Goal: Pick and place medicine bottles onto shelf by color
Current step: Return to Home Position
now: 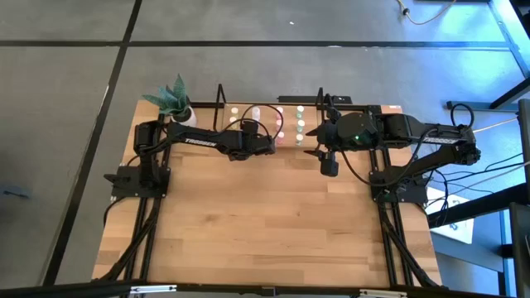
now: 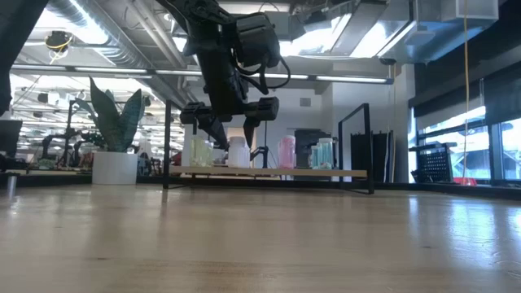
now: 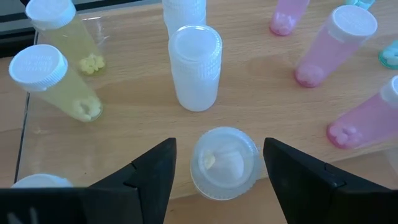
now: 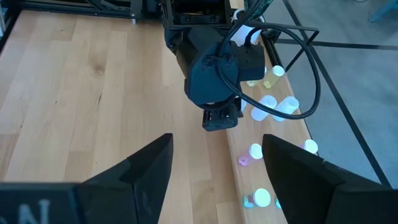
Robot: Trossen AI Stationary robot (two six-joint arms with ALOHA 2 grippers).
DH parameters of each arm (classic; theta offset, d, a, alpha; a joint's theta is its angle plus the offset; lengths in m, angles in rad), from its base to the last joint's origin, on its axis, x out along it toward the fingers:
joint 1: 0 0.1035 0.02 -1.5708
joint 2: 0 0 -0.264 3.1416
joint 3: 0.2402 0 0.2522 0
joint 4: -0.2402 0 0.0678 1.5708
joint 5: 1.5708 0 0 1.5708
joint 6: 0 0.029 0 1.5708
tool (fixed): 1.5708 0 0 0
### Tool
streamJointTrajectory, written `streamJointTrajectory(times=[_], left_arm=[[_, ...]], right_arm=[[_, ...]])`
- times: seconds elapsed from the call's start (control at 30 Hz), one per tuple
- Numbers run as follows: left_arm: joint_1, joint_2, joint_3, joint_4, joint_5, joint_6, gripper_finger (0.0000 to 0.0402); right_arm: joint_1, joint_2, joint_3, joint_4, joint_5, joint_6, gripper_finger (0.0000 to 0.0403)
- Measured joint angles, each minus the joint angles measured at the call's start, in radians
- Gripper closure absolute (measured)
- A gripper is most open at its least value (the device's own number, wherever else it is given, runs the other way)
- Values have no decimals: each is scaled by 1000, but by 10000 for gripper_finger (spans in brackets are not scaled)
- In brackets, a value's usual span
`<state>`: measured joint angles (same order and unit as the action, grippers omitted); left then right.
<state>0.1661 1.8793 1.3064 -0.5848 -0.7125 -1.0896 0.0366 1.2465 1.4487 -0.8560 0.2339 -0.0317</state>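
A: L gripper, where's it at?

B: Over the shelf, at the white col. Fingers point down and are spread wide. A white bottle stands between them, cap up, w/ a gap on each side. Not gripping anything.

A: Tips lower than the cap?

B: Can't tell. From the low cam the gripper hangs right above the whites, close to the caps.

A: Other whites?

B: A 2nd one stands upright in line w/ the first, and a 3rd behind it is only partly in frame.

A: Rest of the bottles?

B: All standing on the shelf, sorted in cols by colour. The yellow ones are at the plant end, then white, then pink, then green toward the right end. The L wrist cam shows small pills inside the yellow and pink ones.

A: And the shelf itself?

B: Along the far edge of the table, approx. mid-width, w/ a black frame at each end.

A: R gripper?

B: R gripper is held up off the table by the shelf's right end, facing the L arm. Jaws wide apart, empty. Its cam looks down on the L wrist and the pink/green end of the shelf.

A: Anything else?

B: Plant in a white pot, far-left corner, just beside the shelf's left frame.
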Motion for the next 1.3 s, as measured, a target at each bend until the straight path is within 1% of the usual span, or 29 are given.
streamJointTrajectory(times=[0.23, 0.37, 0.53, 0.7, 0.9, 1.07, 1.13, 1.23, 1.3], left_arm=[[-5, -3, 0, 0, 0, 0, 166], [-6, -26, 0, -7, -2, 6, 166], [-8, -65, 1, -2, -16, 79, 166], [-31, -105, 0, -6, -62, 113, 166], [-96, -215, 0, -10, -140, 218, 166], [-192, -356, 0, -6, -156, 394, 166], [-234, -407, 0, -7, -169, 418, 167], [-296, -477, 0, -18, -169, 451, 178], [-338, -522, 0, -46, -174, 473, 192]], right_arm=[[0, 0, 0, 0, 0, 1, 155], [0, 0, 0, 0, 0, 1, 155], [0, 0, 0, 0, 0, 1, 155], [0, 0, 0, 0, 0, 1, 155], [0, 0, 0, 0, 0, 1, 155], [0, 0, 0, 0, 0, 1, 155], [0, 0, 0, 0, 0, 0, 155], [0, 0, 0, 0, 0, 1, 155], [0, 0, 0, 0, 0, 0, 155]])
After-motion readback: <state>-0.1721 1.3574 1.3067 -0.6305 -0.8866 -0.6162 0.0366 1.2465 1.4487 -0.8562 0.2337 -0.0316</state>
